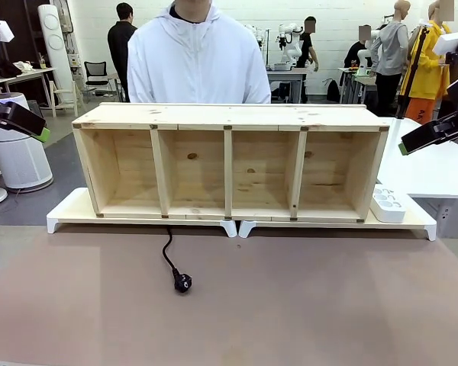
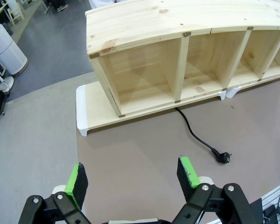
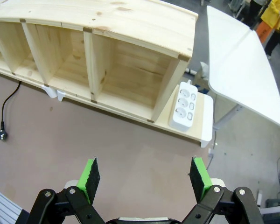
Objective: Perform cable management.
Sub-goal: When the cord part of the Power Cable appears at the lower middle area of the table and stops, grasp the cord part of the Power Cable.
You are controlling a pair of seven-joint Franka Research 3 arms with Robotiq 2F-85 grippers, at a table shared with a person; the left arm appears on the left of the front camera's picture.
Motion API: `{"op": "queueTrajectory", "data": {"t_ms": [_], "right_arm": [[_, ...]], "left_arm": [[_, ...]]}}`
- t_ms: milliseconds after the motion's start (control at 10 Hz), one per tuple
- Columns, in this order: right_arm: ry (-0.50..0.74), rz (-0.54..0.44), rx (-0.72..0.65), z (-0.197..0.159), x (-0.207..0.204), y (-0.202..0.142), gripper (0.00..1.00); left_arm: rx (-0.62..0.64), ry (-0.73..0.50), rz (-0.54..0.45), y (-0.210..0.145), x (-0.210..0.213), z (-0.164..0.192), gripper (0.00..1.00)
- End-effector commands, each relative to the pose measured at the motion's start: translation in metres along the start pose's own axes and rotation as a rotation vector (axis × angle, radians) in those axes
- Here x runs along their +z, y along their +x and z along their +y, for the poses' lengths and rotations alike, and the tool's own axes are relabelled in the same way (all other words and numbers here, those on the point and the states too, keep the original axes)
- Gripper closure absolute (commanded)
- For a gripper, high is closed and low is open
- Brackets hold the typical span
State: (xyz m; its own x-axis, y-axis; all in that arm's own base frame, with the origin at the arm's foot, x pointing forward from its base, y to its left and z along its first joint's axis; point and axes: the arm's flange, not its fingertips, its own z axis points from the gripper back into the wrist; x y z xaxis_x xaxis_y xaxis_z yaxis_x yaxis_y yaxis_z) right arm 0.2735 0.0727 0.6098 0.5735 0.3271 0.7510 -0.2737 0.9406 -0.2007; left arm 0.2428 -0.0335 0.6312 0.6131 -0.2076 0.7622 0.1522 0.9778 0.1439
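Note:
The cable (image 1: 169,258) is a thin black cord that comes out from under the wooden shelf (image 1: 229,162) and runs toward me across the brown mat, ending in a round black plug (image 1: 182,284). The left wrist view shows the cable (image 2: 192,133) and its plug (image 2: 223,157) lying right of the left gripper (image 2: 133,178), which is open and high above the mat. The right gripper (image 3: 144,176) is open too, above the mat near the shelf's right end, with the cable (image 3: 8,103) far to its left. Both grippers hold nothing.
A white power strip (image 1: 388,203) lies on the white riser (image 1: 424,219) right of the shelf. A person in a white jacket (image 1: 198,57) stands behind the shelf. A white table (image 3: 238,65) stands to the right. The mat in front is open floor for moving.

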Motion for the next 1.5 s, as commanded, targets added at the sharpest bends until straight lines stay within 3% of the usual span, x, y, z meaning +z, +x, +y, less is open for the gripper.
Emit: {"op": "queueTrajectory", "data": {"t_ms": [0,900,1400], "right_arm": [[0.0,-0.007,0.0,-0.001,0.0,0.001,0.0],[0.0,0.0,0.0,0.0,0.0,0.0,0.0],[0.134,0.074,0.207,0.076,-0.031,0.047,0.0]], "left_arm": [[0.0,0.001,-0.005,0.001,-0.002,-0.001,0.0],[0.0,0.001,-0.005,0.001,-0.002,-0.001,0.0],[0.0,0.001,-0.005,0.001,-0.002,-0.001,0.0]]}}
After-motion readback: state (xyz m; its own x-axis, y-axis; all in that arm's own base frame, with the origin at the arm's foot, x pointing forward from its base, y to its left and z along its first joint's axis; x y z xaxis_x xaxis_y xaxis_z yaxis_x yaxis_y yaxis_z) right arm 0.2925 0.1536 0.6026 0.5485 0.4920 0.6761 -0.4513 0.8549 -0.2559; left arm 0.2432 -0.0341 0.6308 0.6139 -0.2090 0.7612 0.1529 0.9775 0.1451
